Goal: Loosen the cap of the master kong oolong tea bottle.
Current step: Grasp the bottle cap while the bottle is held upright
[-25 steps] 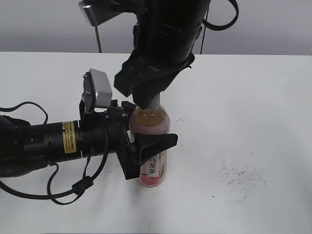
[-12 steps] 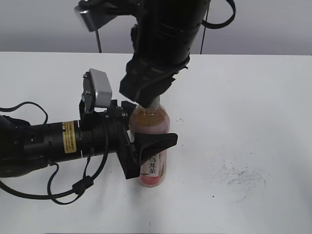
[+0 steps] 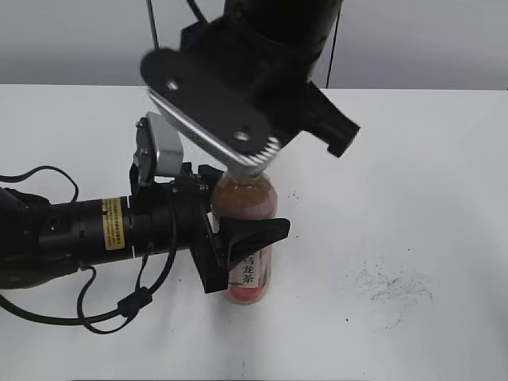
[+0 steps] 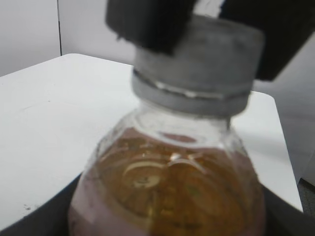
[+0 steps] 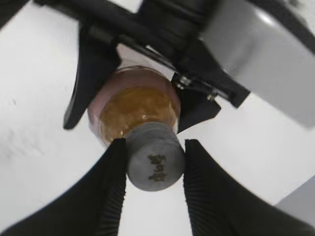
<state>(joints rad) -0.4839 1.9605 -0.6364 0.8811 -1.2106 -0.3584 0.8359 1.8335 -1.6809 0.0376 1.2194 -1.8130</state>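
Note:
The master kong oolong tea bottle stands upright on the white table, with amber tea and a pink label. My left gripper comes in from the left and is shut on the bottle's body; in the left wrist view the bottle fills the space between the jaws. My right gripper reaches down from above and is shut on the cap, one black finger on each side. The cap also shows in the left wrist view, pinched by the right fingers. In the exterior view the right wrist hides the cap.
The left arm and its black cable lie across the table's left side. Grey scuff marks are on the table right of the bottle. The right arm's camera plate hangs over the bottle.
My right wrist has turned about the bottle's axis while shut on the cap, swinging its camera plate round toward the front. The left gripper and bottle have stayed put.

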